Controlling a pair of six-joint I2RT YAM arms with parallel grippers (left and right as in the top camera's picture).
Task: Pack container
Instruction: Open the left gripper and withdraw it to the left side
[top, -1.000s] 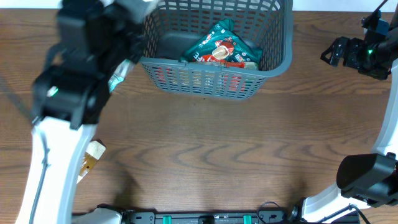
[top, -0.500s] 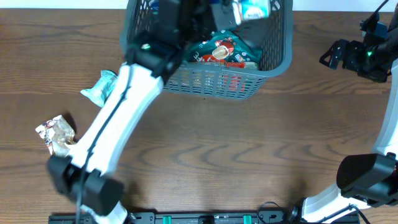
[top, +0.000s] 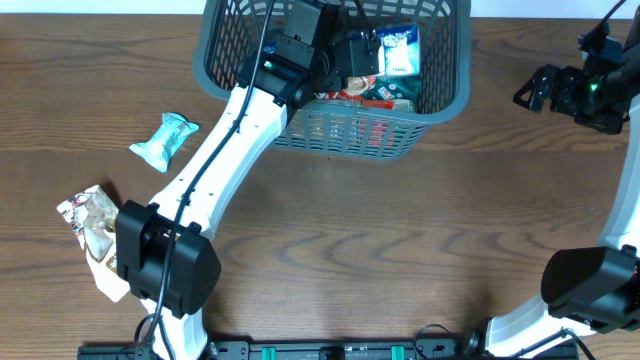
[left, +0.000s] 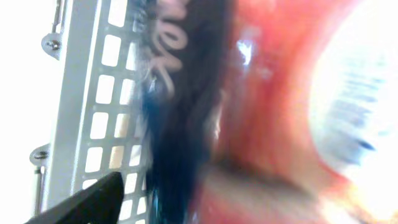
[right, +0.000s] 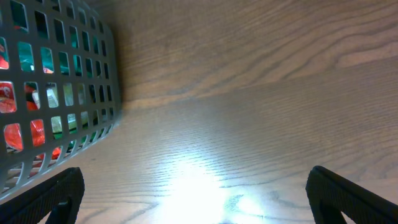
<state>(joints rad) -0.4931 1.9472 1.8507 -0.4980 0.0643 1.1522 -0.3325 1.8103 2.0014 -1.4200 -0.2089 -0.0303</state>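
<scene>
The container (top: 440, 110), a dark grey lattice basket, stands at the table's far middle. My left gripper (top: 352, 58) reaches down inside it, and a blue and white packet (top: 398, 50) lies just right of the gripper, over red and green packets (top: 378, 96). In the left wrist view one dark fingertip (left: 93, 200) sits far left with a gap between it and a blurred red and dark packet (left: 267, 112); the jaws stand open and the other finger is hidden. My right gripper (top: 545, 85) hangs open to the right of the basket, nothing between its fingers (right: 46, 198).
A teal packet (top: 165, 138) and a crumpled white and red packet (top: 88, 213) lie on the wooden table at the left. The left arm's base partly covers a beige packet (top: 108, 282). The right wrist view shows the basket's wall (right: 56, 93) at its left.
The left arm swung from the table's left into the basket with the blue and white packet, then lowered and opened its jaws. The right arm has not moved.
</scene>
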